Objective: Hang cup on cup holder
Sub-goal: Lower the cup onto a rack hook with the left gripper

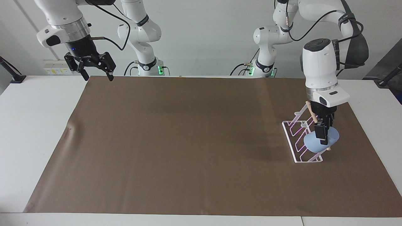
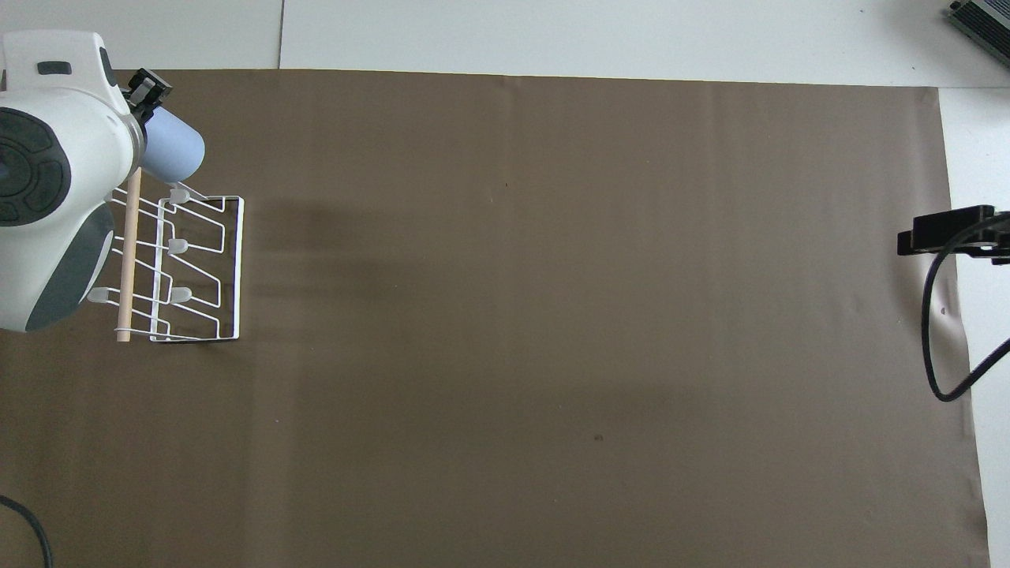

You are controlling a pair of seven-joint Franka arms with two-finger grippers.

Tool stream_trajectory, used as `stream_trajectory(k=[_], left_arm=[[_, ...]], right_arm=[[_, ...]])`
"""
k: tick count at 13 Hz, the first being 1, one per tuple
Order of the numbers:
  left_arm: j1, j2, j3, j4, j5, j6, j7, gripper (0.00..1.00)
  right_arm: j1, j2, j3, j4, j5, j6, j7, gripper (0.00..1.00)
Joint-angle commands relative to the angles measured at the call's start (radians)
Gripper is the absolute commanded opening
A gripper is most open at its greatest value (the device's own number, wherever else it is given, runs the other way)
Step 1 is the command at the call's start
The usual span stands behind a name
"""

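Note:
The light-blue cup (image 1: 311, 145) lies tilted in my left gripper (image 1: 322, 138), which is shut on it from above. It hangs low over the end of the cup holder (image 1: 309, 161) that is farthest from the robots, next to the tip of the wooden dowel (image 1: 311, 110). Whether the cup touches the wire I cannot tell. In the overhead view the cup (image 2: 175, 151) pokes out from under the left wrist, just past the cup holder (image 2: 239, 268). My right gripper (image 1: 92, 64) hangs open and empty, high over the mat's side edge.
A brown mat (image 1: 188, 141) covers most of the white table (image 1: 31, 125). The rack's other loops (image 2: 197, 237) hold nothing. A black cable (image 2: 935, 347) dangles from the right arm at the mat's edge.

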Motion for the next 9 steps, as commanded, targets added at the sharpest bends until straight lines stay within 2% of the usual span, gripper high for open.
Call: stream_trajectory(k=[1,4,6,7,8,9], left_arm=[[0.017,0.024,-0.006,0.012,0.028,0.016,0.034,0.0],[0.011,-0.005,-0.005,-0.058,0.029,0.019,0.023,0.0],[0.009,-0.018,-0.006,-0.087,0.044,0.021,0.022,0.0],[0.011,-0.037,-0.006,-0.127,0.066,0.041,0.013,0.0],[0.011,-0.051,-0.006,-0.155,0.078,0.047,0.011,0.0],[0.011,-0.054,-0.005,-0.161,0.078,0.047,0.008,0.0]], right_arm=[[0.003,-0.01,-0.037,0.002,-0.029,-0.04,0.013,1.0],[0.003,-0.043,-0.037,-0.05,-0.029,-0.078,0.016,1.0],[0.003,-0.053,-0.037,-0.08,-0.032,-0.023,-0.002,1.0],[0.018,-0.078,-0.028,-0.129,-0.069,0.023,-0.01,1.0],[0.061,-0.076,-0.026,-0.131,-0.153,0.034,0.017,1.0],[0.062,-0.071,-0.025,-0.13,-0.163,0.032,0.054,1.0]])
